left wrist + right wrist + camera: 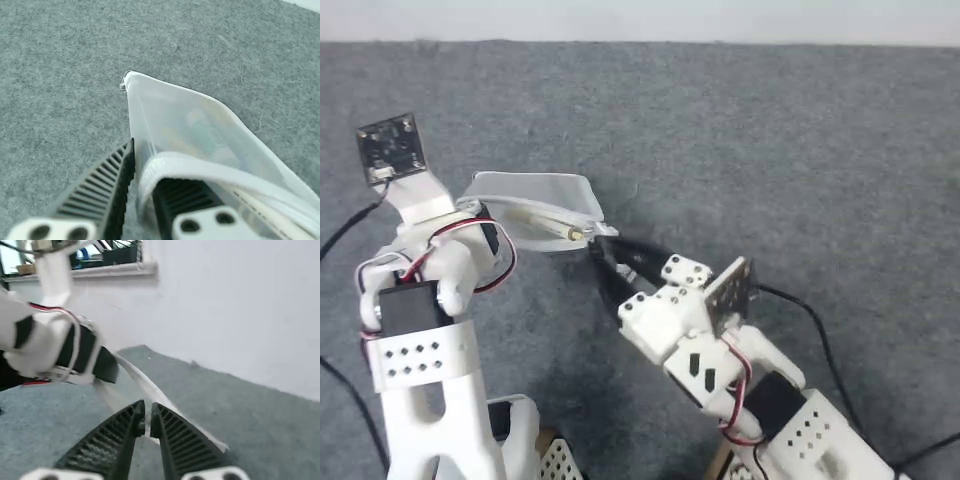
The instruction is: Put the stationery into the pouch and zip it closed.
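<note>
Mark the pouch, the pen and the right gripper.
pouch (200, 125): left wrist view, on its translucent side wall.
pen (545, 224): high view, mid-shaft, in the pouch mouth.
right gripper (147, 411): right wrist view, midway between its fingertips.

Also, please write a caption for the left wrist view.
Left gripper pinches the rim of the translucent pouch, grey surface beyond.

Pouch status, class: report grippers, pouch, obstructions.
Left gripper shut on translucent white zip pouch rim. Right gripper shut on its zip end. Mouth open. Cream pen lies along the opening, may foul zip.
</note>
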